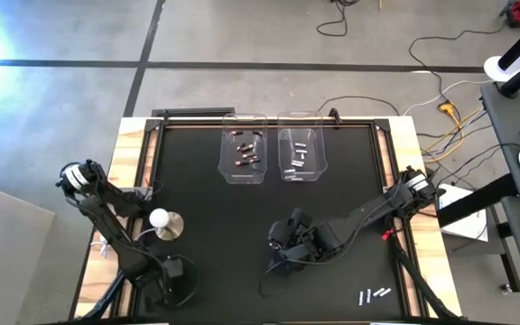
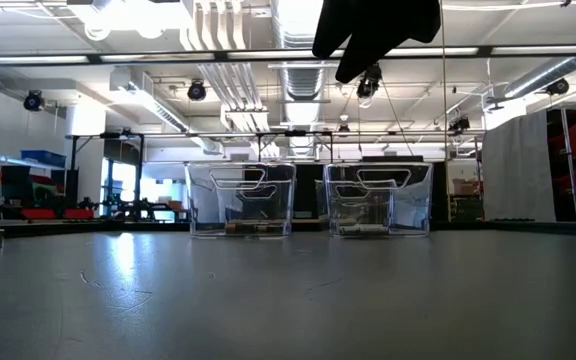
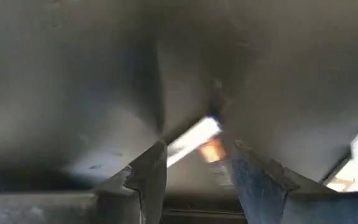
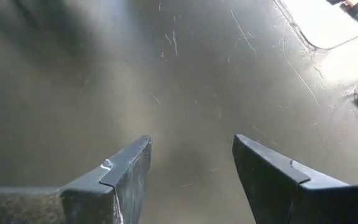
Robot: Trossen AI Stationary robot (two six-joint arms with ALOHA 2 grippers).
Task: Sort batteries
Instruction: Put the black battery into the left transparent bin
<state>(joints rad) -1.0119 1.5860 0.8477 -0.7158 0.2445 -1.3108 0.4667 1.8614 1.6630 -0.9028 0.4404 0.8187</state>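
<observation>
Two clear bins stand at the far middle of the black mat. The left bin (image 1: 242,167) holds dark reddish batteries (image 1: 246,152); the right bin (image 1: 302,169) holds silvery batteries (image 1: 300,154). A few silvery batteries (image 1: 374,294) lie loose on the mat near the near right corner. My right gripper (image 4: 191,146) hangs open above bare mat in the middle, high in the low view (image 2: 373,35). My left gripper (image 3: 194,155) is open and points down at the near left (image 1: 175,271). A blurred pale streak with an orange spot (image 3: 197,142) shows beyond its fingers; what it is cannot be told.
A white round-based knob (image 1: 162,221) stands on the mat near my left arm. A small red object (image 1: 386,235) lies by the mat's right edge. Wooden table borders frame the mat on both sides. Cables run over the floor beyond the far right.
</observation>
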